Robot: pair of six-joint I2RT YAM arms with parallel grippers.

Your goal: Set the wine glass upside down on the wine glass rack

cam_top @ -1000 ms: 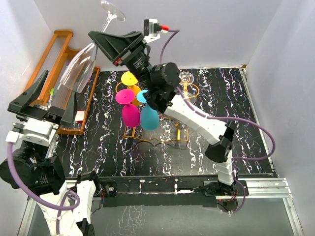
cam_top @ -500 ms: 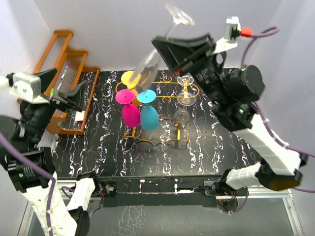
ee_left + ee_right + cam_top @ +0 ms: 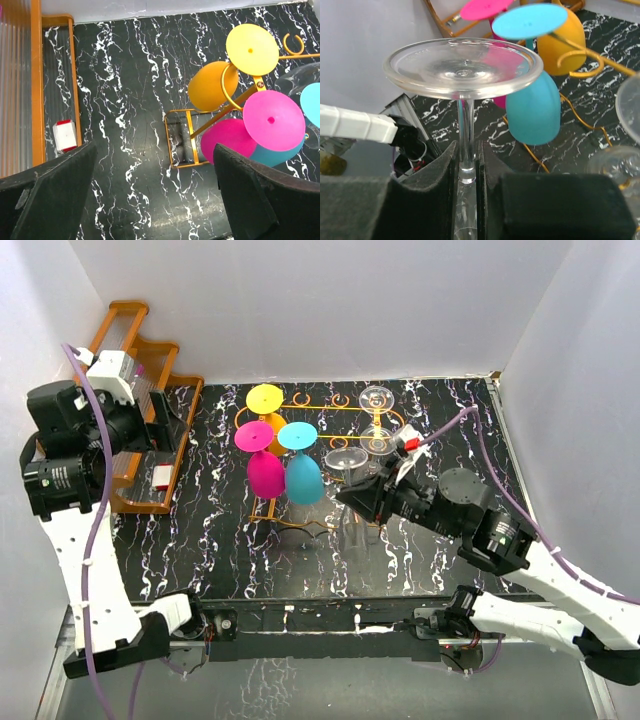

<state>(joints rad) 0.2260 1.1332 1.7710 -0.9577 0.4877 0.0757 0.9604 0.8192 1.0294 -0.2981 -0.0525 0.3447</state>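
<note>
Bare desk (image 3: 220, 540) strip runs between wine glass rack (image 3: 318, 408) and near edge, wider stretch right of rack; right claw (image 3: 467, 150) at rack's near-right corner, clamped on stem of wine glass (image 3: 463, 67); glass long axis about upright, foot up, bowl down; foot just beside teal glass (image 3: 535, 112) and hung clear glass (image 3: 378, 440); seated in loop or not, cannot tell; left claw (image 3: 155, 150), fingers wide apart, left of rack, over wooden rack (image 3: 125, 330).
</note>
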